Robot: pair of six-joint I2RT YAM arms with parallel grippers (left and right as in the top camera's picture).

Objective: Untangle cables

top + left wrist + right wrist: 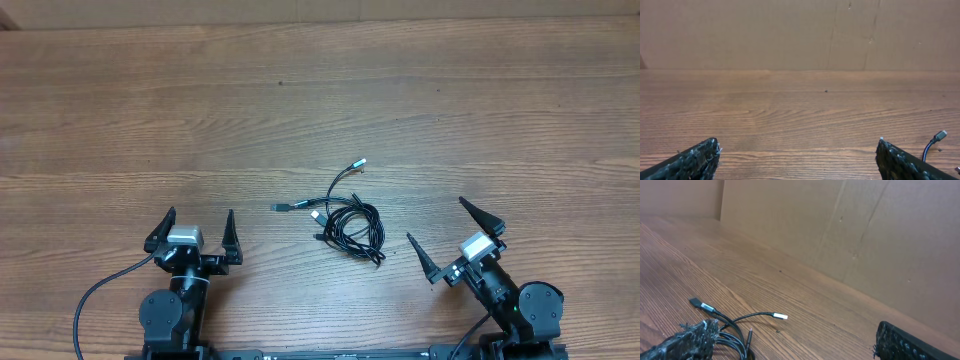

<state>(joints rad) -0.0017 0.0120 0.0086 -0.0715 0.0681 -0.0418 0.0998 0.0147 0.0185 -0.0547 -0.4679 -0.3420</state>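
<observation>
The cables [350, 222] lie as a small looped bunch of thin black cords in the middle of the wooden table, with silver plug ends sticking out up and to the left. My left gripper [197, 222] stands open well to their left, nothing between its fingers. My right gripper [438, 225] stands open to their right, also empty. In the right wrist view the cables [735, 330] sit at lower left, partly behind my left fingertip [695, 337]. In the left wrist view only one silver plug [939, 135] shows at the far right.
The wooden table [320, 100] stretches bare toward a brown cardboard wall [800, 35] at the back. A thicker black arm cable [95, 295] curves off the left gripper near the front edge.
</observation>
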